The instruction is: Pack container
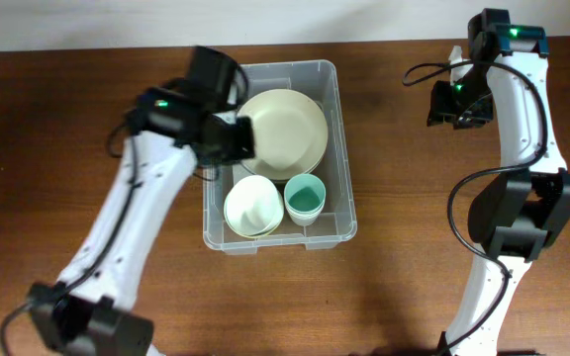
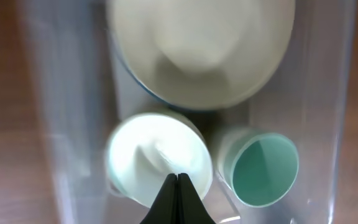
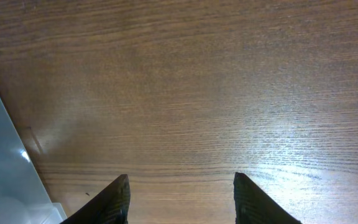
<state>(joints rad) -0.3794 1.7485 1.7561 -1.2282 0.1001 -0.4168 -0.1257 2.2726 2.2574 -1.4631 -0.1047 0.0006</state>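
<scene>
The container (image 1: 339, 119) is a clear plastic bin in the middle of the table. Inside it lie a large cream plate (image 1: 285, 129), a white bowl (image 1: 253, 206) and a green cup (image 1: 305, 198). My left gripper (image 1: 237, 140) hovers over the bin's left side. In the left wrist view this gripper (image 2: 177, 177) is shut with nothing between its fingers, its tips above the white bowl (image 2: 148, 155), beside the green cup (image 2: 263, 171) and below the cream plate (image 2: 197, 43). My right gripper (image 1: 451, 107) hangs open over bare wood to the right of the bin.
The brown wooden table (image 1: 57, 119) surrounds the bin. In the right wrist view the open gripper (image 3: 182, 186) faces bare tabletop (image 3: 229, 93), with the bin's corner (image 3: 5, 168) at the lower left.
</scene>
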